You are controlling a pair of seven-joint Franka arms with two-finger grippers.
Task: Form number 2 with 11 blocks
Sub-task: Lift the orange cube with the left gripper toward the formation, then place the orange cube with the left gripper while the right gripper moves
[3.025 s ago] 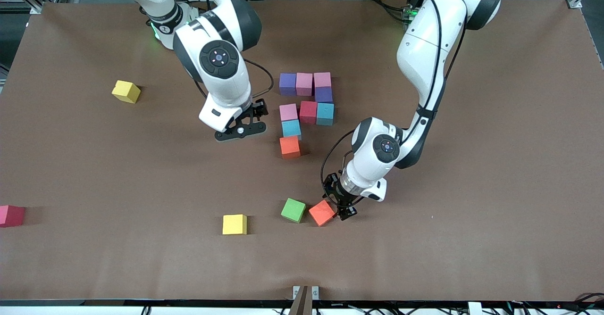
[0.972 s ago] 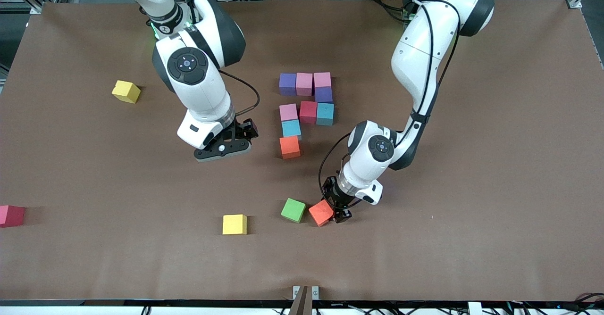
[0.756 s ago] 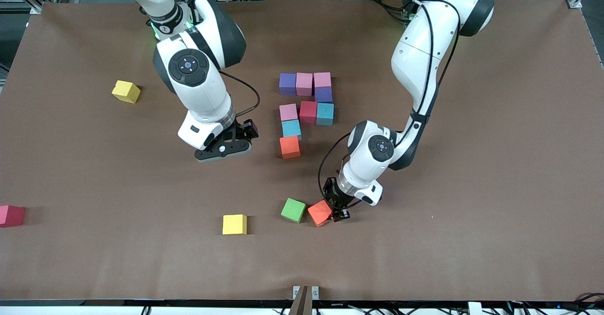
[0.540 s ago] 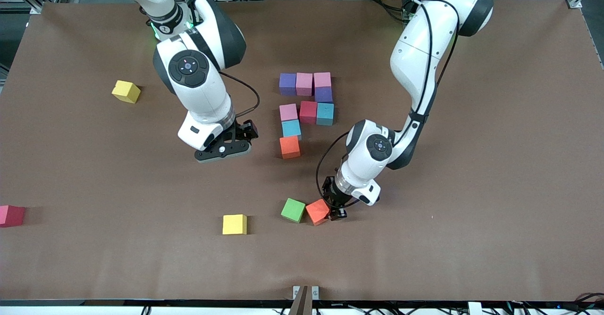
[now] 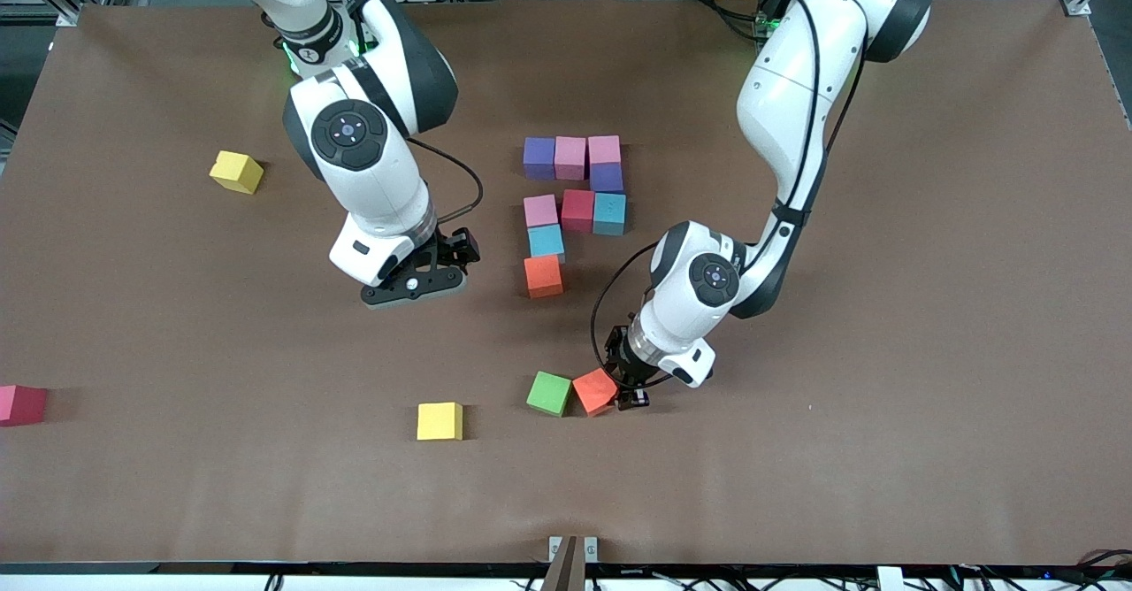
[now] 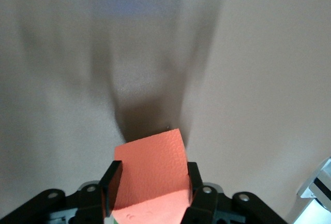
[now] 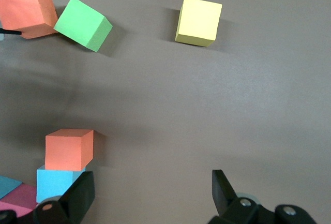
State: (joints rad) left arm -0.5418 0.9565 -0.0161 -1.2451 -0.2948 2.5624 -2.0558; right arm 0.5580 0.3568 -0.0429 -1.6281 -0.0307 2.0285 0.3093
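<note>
Gripping an orange block (image 5: 594, 391), the left end effector (image 5: 626, 389) is clenched just beside the green cube (image 5: 549, 394) on the tabletop (image 5: 884, 308). The right end effector (image 5: 416, 277) is held released beside the unfinished number 2 (image 5: 573, 202).

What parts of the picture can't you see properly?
- Front view: the left hand is mostly hidden under its own wrist, so its grip on the orange block barely shows.
- Front view: the dark pink block is cut off by the picture's edge.
- Right wrist view: the blocks beside the light blue block run off the edge.
- Left wrist view: the lower part of the orange block sits hidden between the fingers.
</note>
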